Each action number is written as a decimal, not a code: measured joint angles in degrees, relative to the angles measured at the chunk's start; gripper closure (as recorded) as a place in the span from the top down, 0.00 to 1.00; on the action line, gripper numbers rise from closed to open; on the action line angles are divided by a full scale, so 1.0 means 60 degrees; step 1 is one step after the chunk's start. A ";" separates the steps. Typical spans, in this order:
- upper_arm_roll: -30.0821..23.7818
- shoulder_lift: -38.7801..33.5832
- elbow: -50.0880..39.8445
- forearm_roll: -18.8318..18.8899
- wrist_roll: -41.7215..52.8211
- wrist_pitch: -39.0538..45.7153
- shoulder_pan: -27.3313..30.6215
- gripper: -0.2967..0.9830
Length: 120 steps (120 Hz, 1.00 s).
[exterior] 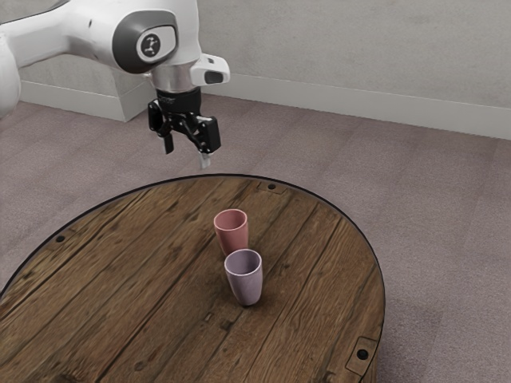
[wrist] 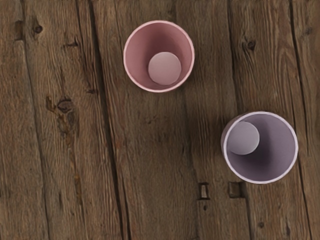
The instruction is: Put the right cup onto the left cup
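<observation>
In the exterior view, the purple cup stands nearest, upright on the table, likely light, stiff and slick, best gripped high across opposite walls. Beyond, between eleven and twelve o'clock, is the pink cup. Farthest, the pincer hangs spread and empty, the purple cup below at five o'clock.

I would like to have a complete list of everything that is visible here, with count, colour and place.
Pink cup: one, pink, upright on the table
Purple cup: one, pale purple, upright beside the pink one, not touching
Table: one, brown wood, under both cups
Studs: three, black, near the table's edge
Carpet: one, mauve-grey, around the table
Wall: grey, behind
Baseboard: pale, along the wall
Arm: one, white and grey, above
Gripper: one, black, open, below the arm
</observation>
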 joint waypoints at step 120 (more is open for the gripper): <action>-0.1792 0.1394 -0.2272 -0.0857 -0.0984 0.2924 0.0022 0.68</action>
